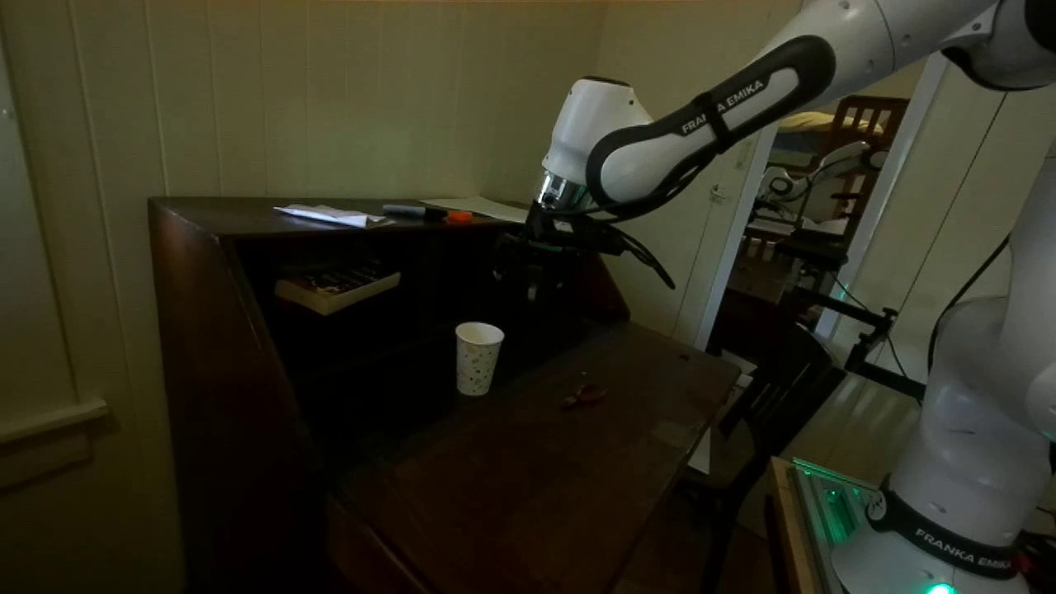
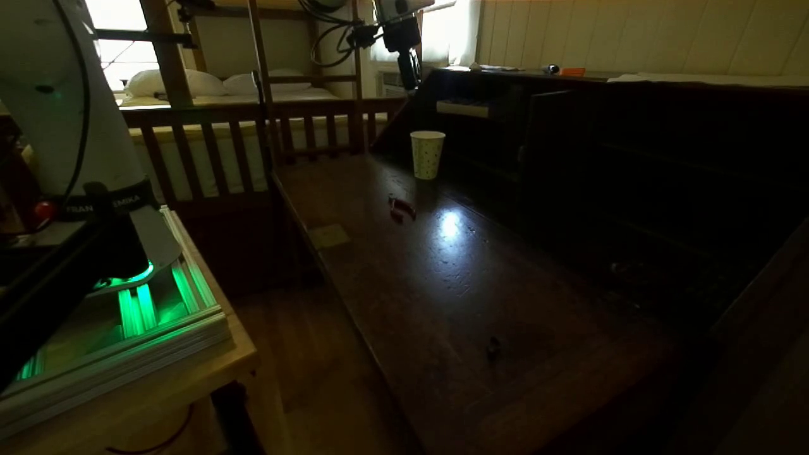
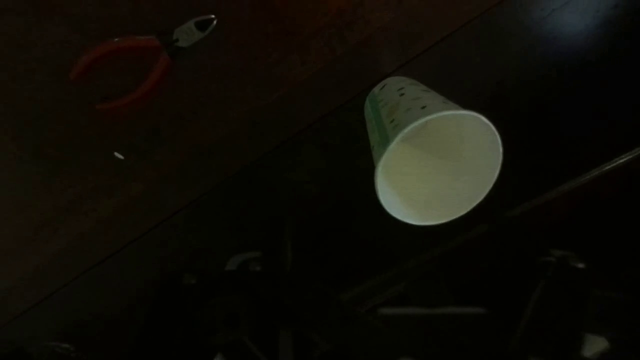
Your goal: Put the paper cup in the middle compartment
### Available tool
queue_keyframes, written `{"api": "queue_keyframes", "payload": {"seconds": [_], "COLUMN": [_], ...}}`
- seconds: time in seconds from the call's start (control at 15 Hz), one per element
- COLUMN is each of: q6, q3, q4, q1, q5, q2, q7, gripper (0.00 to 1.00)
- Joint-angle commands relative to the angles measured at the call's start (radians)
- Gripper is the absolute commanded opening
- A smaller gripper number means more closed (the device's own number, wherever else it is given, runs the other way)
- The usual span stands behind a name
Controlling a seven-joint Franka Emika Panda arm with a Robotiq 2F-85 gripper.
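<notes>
The paper cup (image 1: pixel 478 359) is white with small specks and stands upright on the dark brown desk (image 1: pixel 528 478), in front of the cubbyholes. It also shows in an exterior view (image 2: pixel 428 157) and, mouth toward the camera, in the wrist view (image 3: pixel 435 167). My gripper (image 1: pixel 518 280) is above the cup and apart from it. In the wrist view its fingers (image 3: pixel 405 260) are faint in the dark but wide apart, with nothing between them. The middle compartment (image 2: pixel 556 139) is very dark; its dividers barely show.
Red-handled pliers (image 1: pixel 585 394) lie near the cup. A book (image 1: pixel 338 287) lies in the wider cubbyhole. Folded paper (image 1: pixel 330 216) and a dark marker-like object (image 1: pixel 412 212) lie on the desk's top shelf. A small dark object (image 2: pixel 493 348) lies on the desk.
</notes>
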Motion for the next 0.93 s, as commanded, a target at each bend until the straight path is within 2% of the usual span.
{"api": "queue_keyframes", "payload": {"seconds": [0.0,0.07,0.47,0.87], "q6": [-0.033,-0.011,0.004,0.083], "q3": [-0.022,-0.029,-0.038,-0.055], "q4": [0.004,-0.001,0.004,0.013], "q1": [0.022,0.025,0.029,0.026], "q5": [0.056,0.017,0.02,0.091], "q2": [0.037,0.024,0.054,0.134], "q7": [-0.006,-0.006,0.001,-0.038], "gripper": [1.0,1.0,1.0,1.0]}}
